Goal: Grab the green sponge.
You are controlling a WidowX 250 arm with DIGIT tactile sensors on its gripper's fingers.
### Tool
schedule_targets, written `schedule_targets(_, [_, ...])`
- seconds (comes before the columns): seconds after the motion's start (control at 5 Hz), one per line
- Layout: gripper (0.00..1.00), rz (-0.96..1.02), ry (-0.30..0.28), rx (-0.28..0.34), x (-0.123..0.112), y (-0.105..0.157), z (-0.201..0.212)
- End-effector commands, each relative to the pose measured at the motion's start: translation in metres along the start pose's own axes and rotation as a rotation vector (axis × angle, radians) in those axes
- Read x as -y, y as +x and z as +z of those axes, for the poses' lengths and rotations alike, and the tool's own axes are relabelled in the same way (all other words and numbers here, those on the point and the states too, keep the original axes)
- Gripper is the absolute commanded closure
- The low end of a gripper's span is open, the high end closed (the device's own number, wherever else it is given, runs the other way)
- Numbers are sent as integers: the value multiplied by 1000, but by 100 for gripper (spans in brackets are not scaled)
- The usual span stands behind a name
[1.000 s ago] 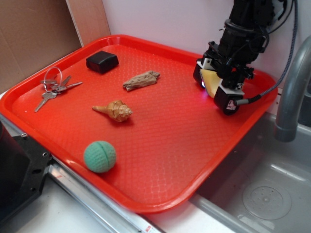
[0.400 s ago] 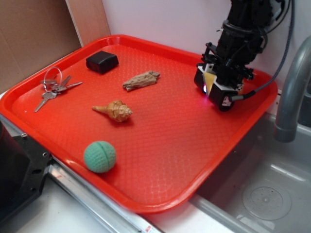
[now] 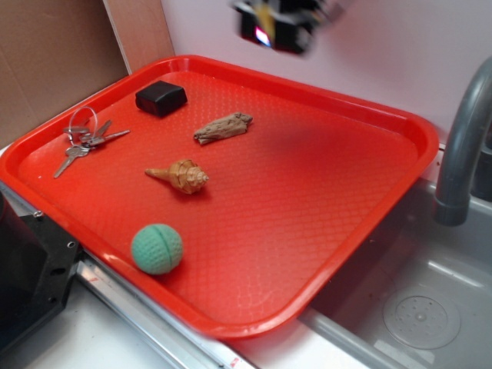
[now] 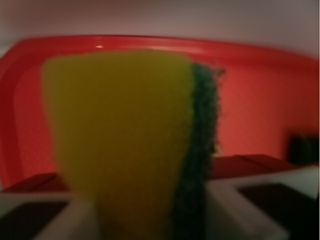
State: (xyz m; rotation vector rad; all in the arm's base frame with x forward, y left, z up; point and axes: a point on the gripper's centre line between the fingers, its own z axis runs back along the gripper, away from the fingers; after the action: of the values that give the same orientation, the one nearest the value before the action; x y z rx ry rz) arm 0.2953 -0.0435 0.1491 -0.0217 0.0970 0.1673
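Note:
The green sponge (image 4: pixel 130 135), yellow foam with a dark green scouring layer on its right side, fills the wrist view, squeezed between the two white fingers (image 4: pixel 255 200). In the exterior view my gripper (image 3: pixel 278 21) is blurred at the top edge, high above the far side of the red tray (image 3: pixel 323 231), shut on the sponge (image 3: pixel 265 14), of which only a yellow sliver shows.
On the tray lie a light-green ridged ball (image 3: pixel 157 248), a seashell (image 3: pixel 182 176), a brown crumpled piece (image 3: pixel 223 126), a black block (image 3: pixel 161 98) and keys (image 3: pixel 83 138). A grey faucet (image 3: pixel 461 146) and sink (image 3: pixel 415 307) are at right.
The gripper has risen from the tray's far right corner and moved left, carrying the sponge up to the top edge of the exterior view.

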Motion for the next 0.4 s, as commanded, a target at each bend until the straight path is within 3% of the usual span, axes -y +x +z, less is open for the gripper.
schedule_targets(0.0, [100,214,-81,52,-17,-74,107])
schedule_targets(0.2, [100,254,-78,60,-23,-79,128])
